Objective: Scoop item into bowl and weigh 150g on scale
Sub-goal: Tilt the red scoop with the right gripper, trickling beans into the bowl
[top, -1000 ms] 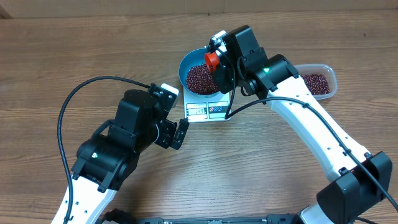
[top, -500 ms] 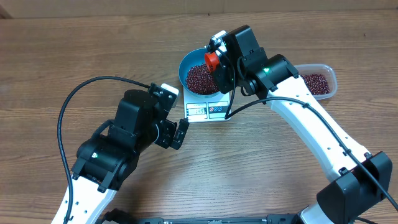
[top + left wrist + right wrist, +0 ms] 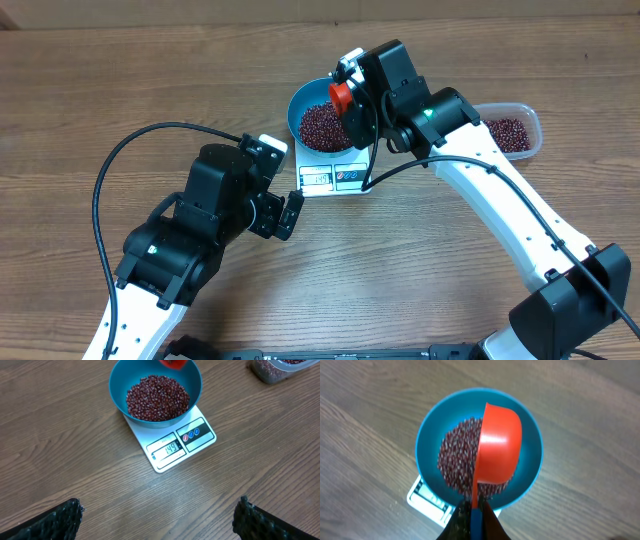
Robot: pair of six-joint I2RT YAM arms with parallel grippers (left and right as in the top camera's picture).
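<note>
From overhead, my right hand is clamped on the handle of a red scoop above the blue bowl, which sits on the white scale with the beans heaped inside. My left hand hangs wide open just beside the scale, holding nothing. My left wrist view shows my fingers spread far apart above the wooden tabletop, and the scale's display reads 149. My right wrist view shows the scoop over the beans, its handle pinched tight.
</note>
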